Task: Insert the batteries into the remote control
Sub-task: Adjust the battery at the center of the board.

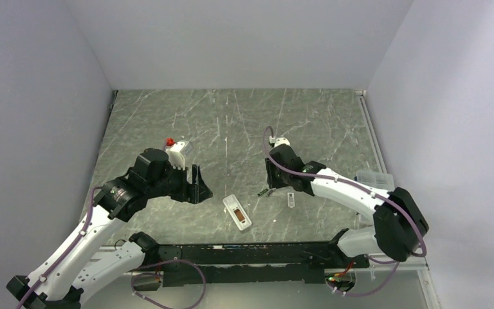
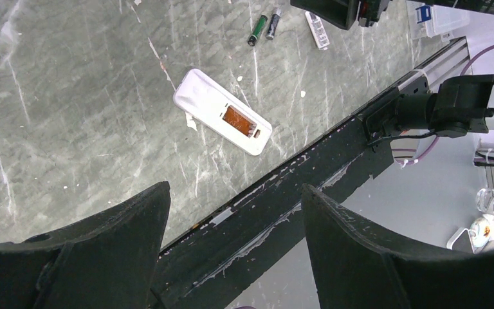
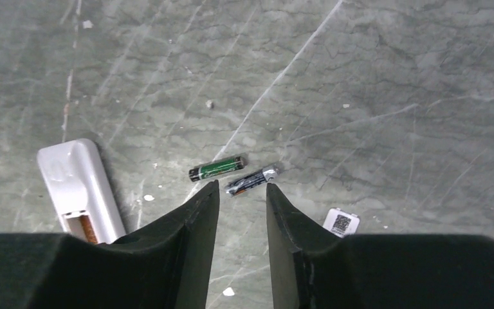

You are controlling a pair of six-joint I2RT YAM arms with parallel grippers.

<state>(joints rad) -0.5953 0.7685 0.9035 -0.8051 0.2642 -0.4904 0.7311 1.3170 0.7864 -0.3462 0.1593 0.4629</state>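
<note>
The white remote control (image 1: 237, 212) lies flat near the table's front edge, its brownish-orange recess (image 2: 238, 120) facing up. Two batteries lie side by side on the table, one green (image 3: 215, 168) and one dark with a silver end (image 3: 251, 180). My right gripper (image 3: 242, 187) hovers low over them, its jaws a narrow gap apart with nothing between them; the dark battery lies just beyond the fingertips. My left gripper (image 2: 231, 193) stands wide open and holds nothing, above the table, left of the remote.
A small white cover with a printed code (image 3: 341, 222) lies right of the batteries. A clear plastic box (image 1: 374, 178) sits at the right edge. The black rail (image 1: 244, 254) runs along the table's front.
</note>
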